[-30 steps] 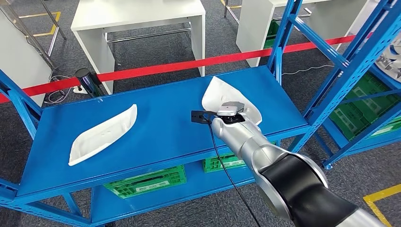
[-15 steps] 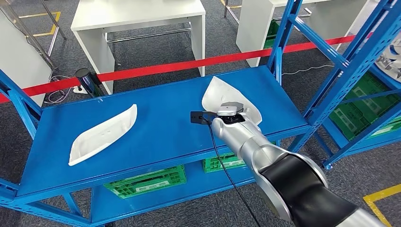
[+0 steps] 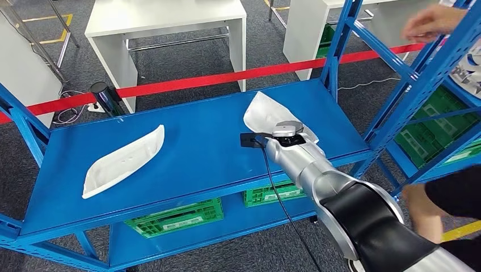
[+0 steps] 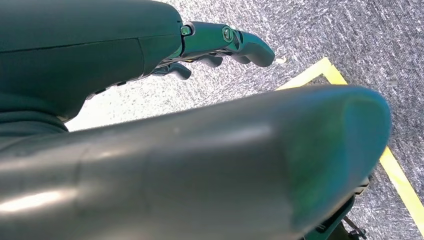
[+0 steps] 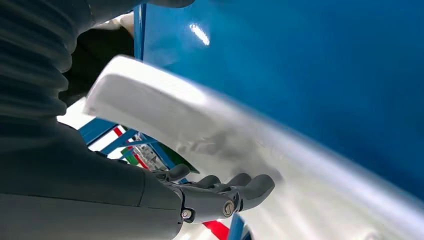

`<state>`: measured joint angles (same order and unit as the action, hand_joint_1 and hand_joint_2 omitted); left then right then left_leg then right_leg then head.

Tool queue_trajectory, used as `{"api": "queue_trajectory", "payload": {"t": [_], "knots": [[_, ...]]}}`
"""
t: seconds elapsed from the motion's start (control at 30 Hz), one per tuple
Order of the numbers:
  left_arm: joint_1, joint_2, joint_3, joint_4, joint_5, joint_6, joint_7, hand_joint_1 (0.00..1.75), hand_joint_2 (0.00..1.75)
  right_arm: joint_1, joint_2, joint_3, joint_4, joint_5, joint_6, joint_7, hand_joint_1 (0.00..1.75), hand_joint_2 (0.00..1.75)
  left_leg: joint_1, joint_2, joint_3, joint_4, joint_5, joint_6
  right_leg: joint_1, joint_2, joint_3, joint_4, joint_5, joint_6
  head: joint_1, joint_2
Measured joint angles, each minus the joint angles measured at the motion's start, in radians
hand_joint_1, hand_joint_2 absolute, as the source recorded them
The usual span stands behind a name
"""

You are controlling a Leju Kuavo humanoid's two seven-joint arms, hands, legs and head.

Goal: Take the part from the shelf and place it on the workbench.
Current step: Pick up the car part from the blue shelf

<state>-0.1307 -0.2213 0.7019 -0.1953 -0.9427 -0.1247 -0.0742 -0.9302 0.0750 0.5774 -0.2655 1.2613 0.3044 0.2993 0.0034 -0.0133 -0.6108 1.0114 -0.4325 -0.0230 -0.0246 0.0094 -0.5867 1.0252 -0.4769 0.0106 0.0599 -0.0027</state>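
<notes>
Shifted slightly toward 3 o'clock since a second ago: right arm and white curved moulded plastic part (image 3: 271, 115) under it; also newly arrived at 1 o'clock, a person's hand (image 3: 432, 21), and at 4 o'clock a leg in dark shorts (image 3: 454, 195).

Smooth, glossy, shell-shaped, tapering to a point at 12 o'clock; lying on the blue painted metal shelf (image 3: 193, 147) near its 3 o'clock end, close to the back edge. Right hand (image 5: 220, 192) beneath the part's pale rim in the wrist view, dark fingers (image 5: 250, 187) at its inner side; whether actually clamped on it, cannot tell. Left hand (image 4: 220, 45) hanging over grey speckled carpet with a yellow floor line, fingers (image 4: 250, 47) loosely apart, holding nothing.

Second white elongated plastic part (image 3: 123, 161), boat-shaped with a raised rim, lying well apart toward 9 o'clock on the same shelf. Blue slotted upright post (image 3: 338, 45) at 1 o'clock just behind the grasped end, diagonal blue braces (image 3: 420, 85) at 3 o'clock. Red barrier tape (image 3: 227, 77) stretched across beyond the shelf's back edge. White tables (image 3: 164, 22) at 12 o'clock. Green latticed plastic crates (image 3: 176, 218) on the lower level. Broad bare blue surface between the two parts.
</notes>
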Motion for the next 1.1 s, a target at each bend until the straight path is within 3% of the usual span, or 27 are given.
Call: {"api": "queue_trajectory", "payload": {"t": [1.1], "knots": [[0.004, 0.003, 0.000, 0.000, 0.018, 0.000, -0.004, 0.00, 0.00, -0.008, -0.001, 0.011, 0.000, -0.006, 0.011, 0.006, 0.00, 1.75, 0.000, 0.000, 0.000, 0.000, 0.000, 0.000, 0.000, 0.000, 0.000, 0.000, 0.000, 0.000, 0.000, 0.000]]}}
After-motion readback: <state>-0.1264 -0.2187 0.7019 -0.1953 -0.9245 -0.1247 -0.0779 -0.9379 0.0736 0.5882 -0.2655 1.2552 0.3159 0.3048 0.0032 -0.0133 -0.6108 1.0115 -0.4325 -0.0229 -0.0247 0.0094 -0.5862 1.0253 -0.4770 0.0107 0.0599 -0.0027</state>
